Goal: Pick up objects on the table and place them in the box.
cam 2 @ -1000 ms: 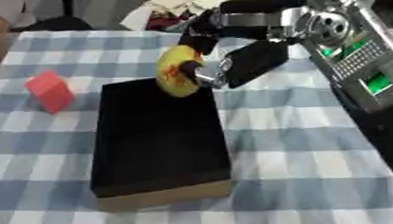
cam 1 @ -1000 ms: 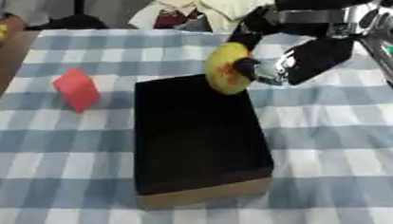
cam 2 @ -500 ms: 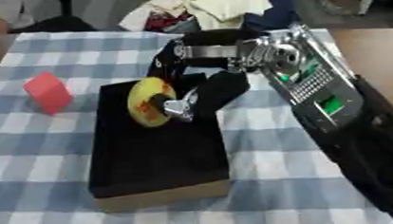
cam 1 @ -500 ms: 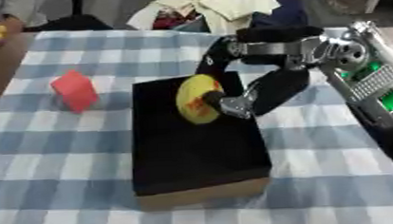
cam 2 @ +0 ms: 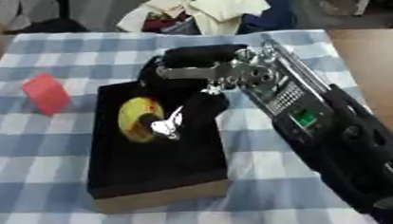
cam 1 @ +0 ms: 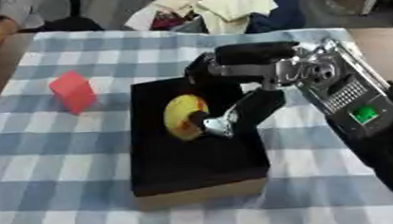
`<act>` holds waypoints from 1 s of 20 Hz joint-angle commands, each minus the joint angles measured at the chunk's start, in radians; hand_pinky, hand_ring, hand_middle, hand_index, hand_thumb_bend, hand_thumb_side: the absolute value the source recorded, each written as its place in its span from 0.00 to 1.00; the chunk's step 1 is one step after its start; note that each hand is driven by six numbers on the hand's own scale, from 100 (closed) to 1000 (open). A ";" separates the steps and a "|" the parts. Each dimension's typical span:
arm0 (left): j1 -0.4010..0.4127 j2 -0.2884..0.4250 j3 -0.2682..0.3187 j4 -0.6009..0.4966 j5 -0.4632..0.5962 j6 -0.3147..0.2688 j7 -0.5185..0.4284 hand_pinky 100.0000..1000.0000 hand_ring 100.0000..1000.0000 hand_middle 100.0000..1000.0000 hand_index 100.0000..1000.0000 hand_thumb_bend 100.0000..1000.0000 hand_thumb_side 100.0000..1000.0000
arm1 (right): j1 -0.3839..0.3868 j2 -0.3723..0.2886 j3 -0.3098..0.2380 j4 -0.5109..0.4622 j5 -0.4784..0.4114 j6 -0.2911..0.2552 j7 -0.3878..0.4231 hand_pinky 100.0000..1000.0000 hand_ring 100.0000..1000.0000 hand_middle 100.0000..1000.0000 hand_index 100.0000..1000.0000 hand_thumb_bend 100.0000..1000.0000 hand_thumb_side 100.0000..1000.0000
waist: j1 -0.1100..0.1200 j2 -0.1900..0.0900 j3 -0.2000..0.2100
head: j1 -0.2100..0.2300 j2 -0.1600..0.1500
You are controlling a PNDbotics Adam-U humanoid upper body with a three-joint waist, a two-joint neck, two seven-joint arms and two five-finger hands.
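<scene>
- The right robot hand (cam 1: 233, 113) enters from the right side and is positioned over the interior of the black box (cam 1: 157, 172).
- The fingers and thumb of this robot hand are curled onto a yellow ball.
- The yellow ball has a dark mark near its middle. It sits within the outline of the box opening, in the upper half of the box. It does not touch the box floor.
- The box is rectangular with a black interior and a tan cardboard front wall (cam 1: 205, 194). Its long axis runs away from the camera. It rests on the worktop (cam 1: 61, 162), which is covered by a blue-and-white checked cloth.
- A red block (cam 1: 72, 91) stands on the worktop to the left of the box, well apart from it and near the level of the box's far end. It is tilted slightly.
- The right forearm (cam 2: 312, 113) runs from the lower right corner toward the box; it carries a silver panel with a green indicator (cam 1: 365, 114).
- A heap of cloth items (cam 1: 220, 10), cream, dark blue and red, lies beyond the far edge of the worktop.
- The left robot hand appears in neither view.
</scene>
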 commanded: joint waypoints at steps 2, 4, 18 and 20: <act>-0.011 0.023 0.000 -0.016 0.004 0.001 -0.003 0.51 0.62 0.67 0.78 0.11 0.83 | -0.026 0.005 0.001 -0.011 0.066 -0.064 0.026 0.81 0.83 0.78 0.81 0.19 0.61 | 0.003 -0.024 0.002 | -0.006 -0.012; -0.011 0.023 0.000 -0.016 0.004 0.001 -0.004 0.51 0.62 0.67 0.78 0.11 0.83 | -0.027 0.010 -0.001 -0.010 0.098 -0.096 0.038 0.81 0.84 0.79 0.81 0.22 0.63 | 0.003 -0.024 0.002 | -0.008 -0.012; -0.008 0.028 0.001 -0.016 0.002 0.009 -0.004 0.50 0.62 0.67 0.78 0.10 0.83 | -0.010 0.014 -0.087 0.000 0.188 -0.127 -0.117 0.81 0.81 0.75 0.79 0.07 0.60 | 0.009 -0.024 -0.004 | -0.003 -0.009; -0.007 0.038 0.001 -0.016 -0.001 0.017 -0.006 0.50 0.62 0.67 0.78 0.09 0.83 | -0.007 0.003 -0.110 -0.018 0.175 -0.105 -0.145 0.81 0.81 0.74 0.78 0.07 0.59 | 0.011 -0.025 -0.006 | -0.002 -0.008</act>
